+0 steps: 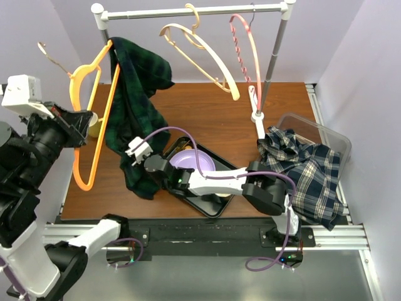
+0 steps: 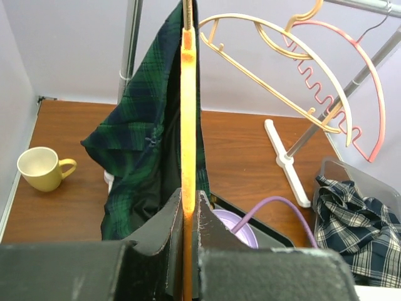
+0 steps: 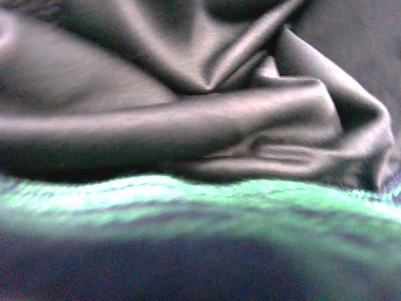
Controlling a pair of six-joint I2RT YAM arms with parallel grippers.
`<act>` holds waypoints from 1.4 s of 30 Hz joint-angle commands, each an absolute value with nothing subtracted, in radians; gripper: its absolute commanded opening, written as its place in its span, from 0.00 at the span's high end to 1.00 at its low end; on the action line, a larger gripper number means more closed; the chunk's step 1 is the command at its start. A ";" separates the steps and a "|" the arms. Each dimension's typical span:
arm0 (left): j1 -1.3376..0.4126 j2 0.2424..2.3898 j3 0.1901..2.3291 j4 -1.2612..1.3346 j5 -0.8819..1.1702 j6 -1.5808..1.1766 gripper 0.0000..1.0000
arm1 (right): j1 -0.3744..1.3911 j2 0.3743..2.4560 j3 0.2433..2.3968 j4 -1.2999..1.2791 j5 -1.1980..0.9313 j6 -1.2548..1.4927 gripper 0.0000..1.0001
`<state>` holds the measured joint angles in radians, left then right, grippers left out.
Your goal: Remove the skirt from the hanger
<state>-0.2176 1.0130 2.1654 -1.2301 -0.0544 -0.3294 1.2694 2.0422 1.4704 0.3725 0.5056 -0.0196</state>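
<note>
A dark green plaid skirt (image 1: 135, 94) hangs over one end of an orange hanger (image 1: 104, 123), draped down to the table. My left gripper (image 1: 80, 133) is shut on the hanger's bar; in the left wrist view (image 2: 187, 197) the orange hanger (image 2: 188, 94) runs up between the closed jaws, with the skirt (image 2: 138, 144) behind it. My right gripper (image 1: 145, 172) reaches left into the skirt's lower part. The right wrist view is filled by dark lining (image 3: 188, 125) and green plaid cloth, and its fingers are hidden.
A black tray (image 1: 213, 207) with a purple bowl (image 1: 188, 162) lies under the right arm. A yellow mug (image 2: 41, 168) stands at the left. A clear bin (image 1: 326, 135) holds a plaid cloth (image 1: 310, 172). A rail (image 1: 188, 10) carries a cream hanger (image 1: 207, 56) and a pink hanger (image 1: 250, 50).
</note>
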 commanded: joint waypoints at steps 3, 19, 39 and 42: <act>-0.222 0.888 2.120 -0.937 -0.084 -0.334 1.00 | 1.295 1.884 1.770 0.309 0.296 -0.190 1.00; -0.222 0.479 1.728 -0.808 0.060 -0.318 1.00 | 1.287 1.620 2.047 0.145 0.227 -0.479 1.00; -0.222 0.804 1.842 -0.927 -0.015 -0.166 1.00 | 1.289 1.140 2.076 0.003 0.308 -0.528 1.00; -0.222 0.885 1.868 -0.949 -0.005 -0.169 1.00 | 1.287 1.100 2.054 0.011 0.330 -0.566 1.00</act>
